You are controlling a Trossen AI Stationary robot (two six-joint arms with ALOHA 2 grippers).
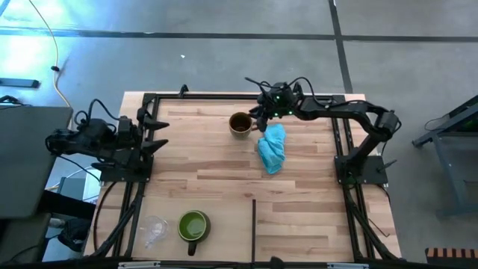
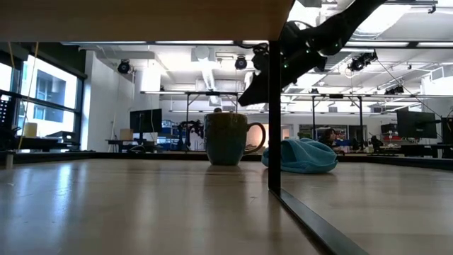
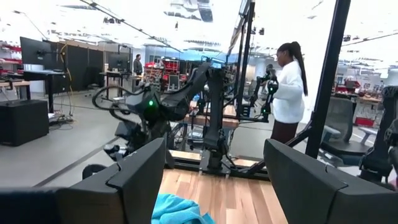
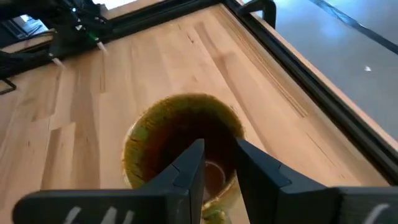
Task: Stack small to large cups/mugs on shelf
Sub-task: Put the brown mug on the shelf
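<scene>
Two dark fingers of the right gripper (image 4: 217,163) hover narrowly parted above the brown glazed handled mug (image 1: 240,124), holding nothing. It stands upright at the pale wooden table's (image 1: 224,179) far edge, beside a crumpled light-blue cloth (image 1: 272,147). A clean pick likely means pinching rim or handle squarely. The left gripper (image 3: 214,177) waits wide open, left.

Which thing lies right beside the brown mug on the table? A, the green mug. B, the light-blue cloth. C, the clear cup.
B: in the high view the light-blue cloth lies right beside the brown mug, while the green mug and clear cup sit at the opposite edge.
</scene>
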